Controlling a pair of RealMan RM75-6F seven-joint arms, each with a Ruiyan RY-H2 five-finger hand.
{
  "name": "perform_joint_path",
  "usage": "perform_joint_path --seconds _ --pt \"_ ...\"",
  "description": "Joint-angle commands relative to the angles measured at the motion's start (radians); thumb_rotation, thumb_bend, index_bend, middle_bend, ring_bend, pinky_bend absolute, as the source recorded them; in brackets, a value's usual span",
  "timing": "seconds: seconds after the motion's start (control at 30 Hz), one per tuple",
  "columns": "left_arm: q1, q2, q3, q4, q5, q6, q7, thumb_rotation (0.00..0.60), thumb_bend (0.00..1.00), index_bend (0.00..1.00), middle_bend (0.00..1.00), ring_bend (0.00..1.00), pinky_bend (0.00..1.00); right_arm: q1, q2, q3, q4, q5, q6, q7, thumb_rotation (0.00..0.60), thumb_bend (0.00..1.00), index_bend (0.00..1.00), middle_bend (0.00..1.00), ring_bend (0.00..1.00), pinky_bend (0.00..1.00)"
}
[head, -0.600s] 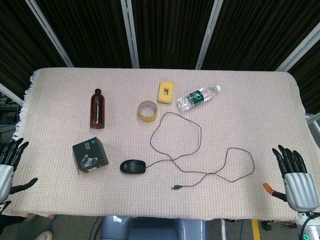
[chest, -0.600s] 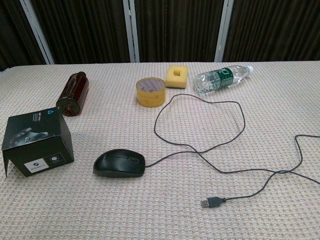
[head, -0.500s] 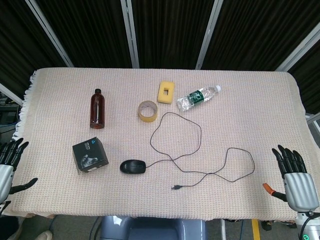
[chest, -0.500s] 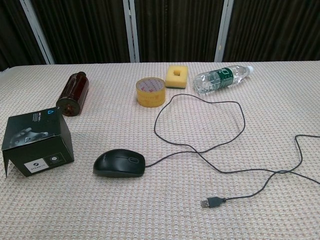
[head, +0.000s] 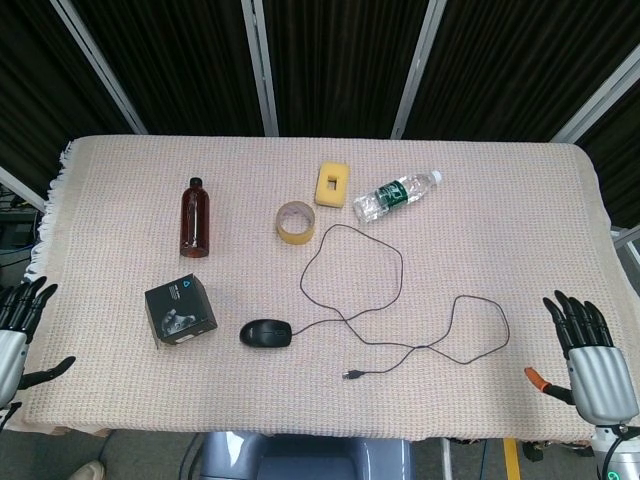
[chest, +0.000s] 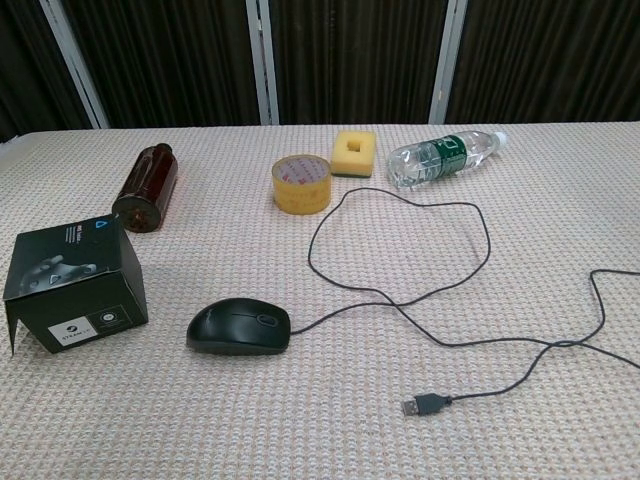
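Observation:
My left hand (head: 14, 330) hangs at the table's near left edge, fingers spread, holding nothing; the black box (head: 180, 312) is the closest thing to it. My right hand (head: 590, 358) sits at the near right edge, fingers spread and empty, nearest to the mouse cable (head: 478, 330). Neither hand shows in the chest view. A black wired mouse (head: 266, 333) (chest: 238, 327) lies near the front, its cable looping to a USB plug (chest: 421, 405). A brown bottle (head: 194, 217) lies on its side at the left.
A roll of yellow tape (head: 296, 221), a yellow sponge (head: 332, 185) and a clear water bottle (head: 396, 194) lie across the far middle. The table (head: 520, 230) wears a woven beige cloth. Dark curtains and metal posts stand behind.

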Motion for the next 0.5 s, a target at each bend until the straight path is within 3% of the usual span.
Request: perform_joint_path --seconds 0.03,0.37,0.5 --pt "-0.001 0.0 0.0 0.0 0.0 -0.001 -0.001 0.6 0.04 0.05 0.0 0.0 0.0 0.001 0.001 -0.001 -0.001 0.001 -0.002 0.003 0.6 0.11 0.03 0.0 0.0 0.0" --pt "0.0 -0.001 0.003 -0.006 0.007 0.002 0.009 0.6 0.04 0.05 0.0 0.0 0.0 0.003 0.013 -0.01 -0.004 -0.011 -0.009 0.029 0.6 0.11 0.03 0.01 0.0 0.0" --pt "0.0 -0.001 0.002 -0.006 0.002 0.0 0.005 0.6 0.04 0.05 0.0 0.0 0.0 0.018 0.021 -0.009 -0.009 -0.036 -0.013 0.051 0.6 0.11 0.05 0.16 0.07 0.06"
